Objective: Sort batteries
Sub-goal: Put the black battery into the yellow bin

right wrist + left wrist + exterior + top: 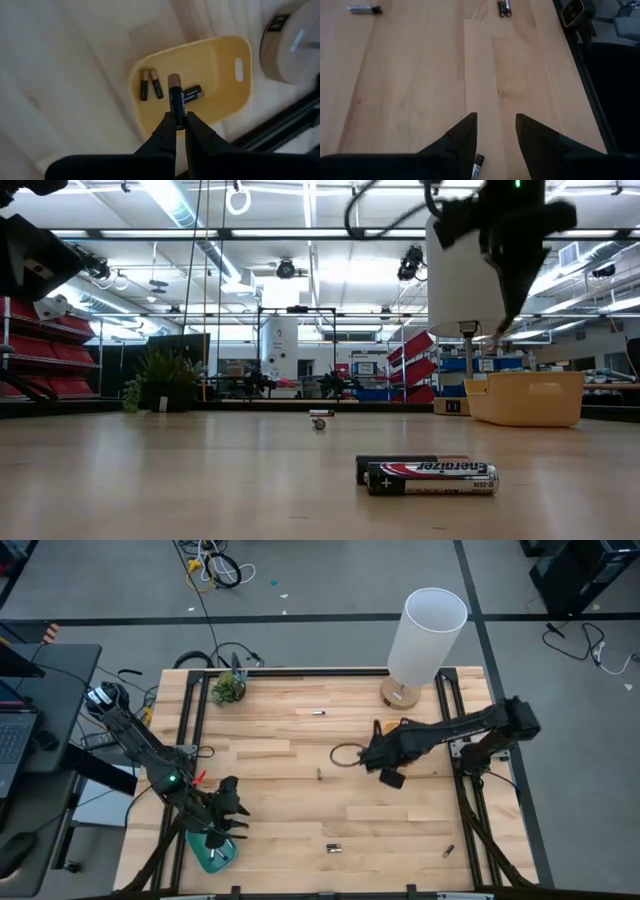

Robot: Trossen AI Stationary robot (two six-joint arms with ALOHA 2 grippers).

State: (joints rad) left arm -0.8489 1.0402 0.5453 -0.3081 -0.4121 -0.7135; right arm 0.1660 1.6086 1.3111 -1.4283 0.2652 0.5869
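My right fingers (180, 122) pinch a dark battery (176, 99) above the yellow tray (220, 75); left fingers (495, 135) gape; released crooked, it could bounce out.

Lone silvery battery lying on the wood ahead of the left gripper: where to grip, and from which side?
Mid-barrel, from straight above, closing across its narrow width. The silvery battery lies flat and alone on the table, with bare wood along both long sides. The left gripper is open; the right gripper is shut on a dark battery.
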